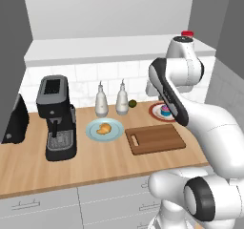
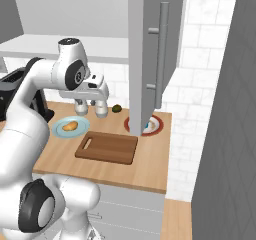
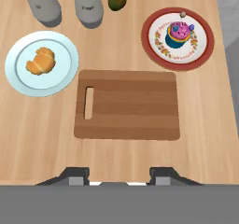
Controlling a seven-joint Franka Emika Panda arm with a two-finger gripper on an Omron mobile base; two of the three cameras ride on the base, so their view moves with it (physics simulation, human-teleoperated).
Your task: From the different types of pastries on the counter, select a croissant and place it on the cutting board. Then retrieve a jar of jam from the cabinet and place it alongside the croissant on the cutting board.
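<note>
The croissant (image 1: 104, 129) (image 2: 70, 126) (image 3: 41, 61) lies on a pale blue plate (image 3: 18, 76), left of the dark brown cutting board (image 1: 155, 138) (image 2: 107, 147) (image 3: 127, 105). The board is bare, with its slot handle towards the croissant. A pink-and-blue cupcake (image 1: 165, 110) (image 3: 179, 34) sits on a red-rimmed plate (image 3: 205, 41) behind the board's right end. The red-topped jar of jam (image 1: 187, 34) stands on the cabinet shelf (image 1: 109, 49), up to the right behind the arm. My gripper (image 3: 119, 175) hangs high over the board's near edge, open and holding nothing.
Two tall white bottles (image 1: 100, 101) (image 1: 122, 99) and a small green fruit (image 1: 132, 104) stand at the back of the counter (image 1: 28, 166). A black coffee machine (image 1: 57, 118) stands to the left. The open cabinet door (image 2: 150, 59) hangs over the cupcake plate.
</note>
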